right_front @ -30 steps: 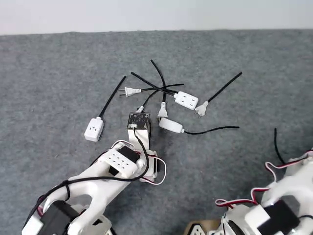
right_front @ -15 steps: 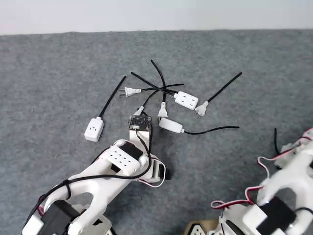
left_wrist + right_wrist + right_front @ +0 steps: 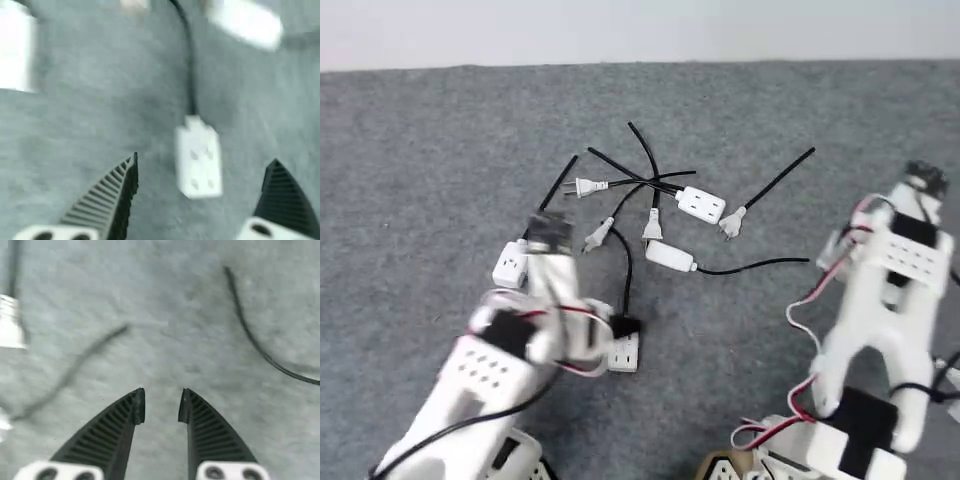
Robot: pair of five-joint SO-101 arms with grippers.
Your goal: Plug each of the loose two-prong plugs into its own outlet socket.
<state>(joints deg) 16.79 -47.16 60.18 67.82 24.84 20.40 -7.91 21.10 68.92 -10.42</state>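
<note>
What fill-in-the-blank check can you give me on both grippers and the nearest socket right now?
1. The left gripper is ____, with a white outlet socket lying on the grey carpet between its fingertips.
2. The right gripper holds ____ over the carpet.
3. The cord running from that outlet socket is ____ in colour.

Missing words: open; nothing; black.

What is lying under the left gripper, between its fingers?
A white outlet socket lies on the grey carpet under the open left gripper, with a black cord attached at one end. The carpet beneath the socket is covered.
</note>
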